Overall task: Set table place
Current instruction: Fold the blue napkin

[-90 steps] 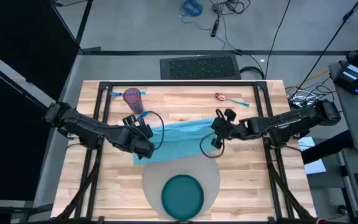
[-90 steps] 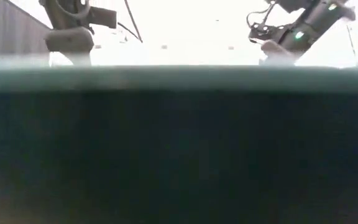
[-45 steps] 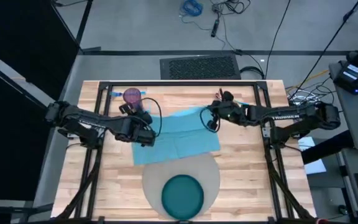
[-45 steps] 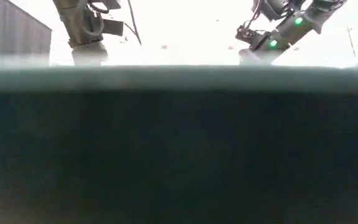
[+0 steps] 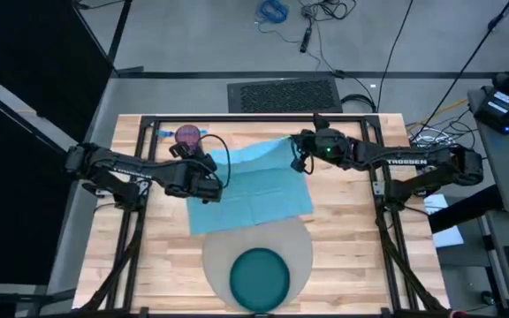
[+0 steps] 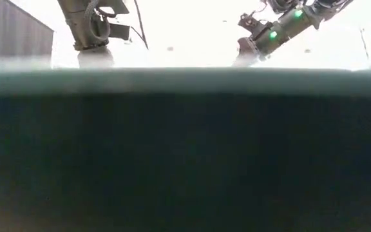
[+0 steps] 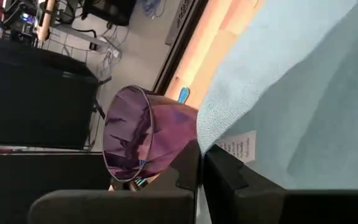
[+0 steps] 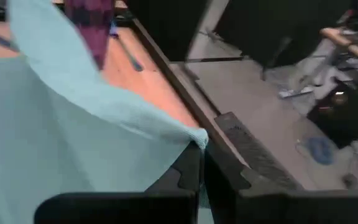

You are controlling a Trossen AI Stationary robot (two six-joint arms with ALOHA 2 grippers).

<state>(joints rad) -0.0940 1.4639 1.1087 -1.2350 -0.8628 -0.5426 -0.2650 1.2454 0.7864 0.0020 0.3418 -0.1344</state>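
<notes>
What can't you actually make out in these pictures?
- Low view: the tabletop and everything on it are hidden by a dark teal blur, probably the plate, right against the lens.
- High view: the spoon area at the table's far side is covered by the right gripper and the lifted napkin.
- Left wrist view: the purple cup's base is hidden behind the left gripper.

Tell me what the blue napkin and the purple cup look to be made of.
Napkin: woven cloth, matte; it drapes in soft folds, with visible weave and a sewn-in label in the left wrist view. Cup: probably translucent plastic, glossy; light shows through its purple wall, though glass cannot be ruled out.
</notes>
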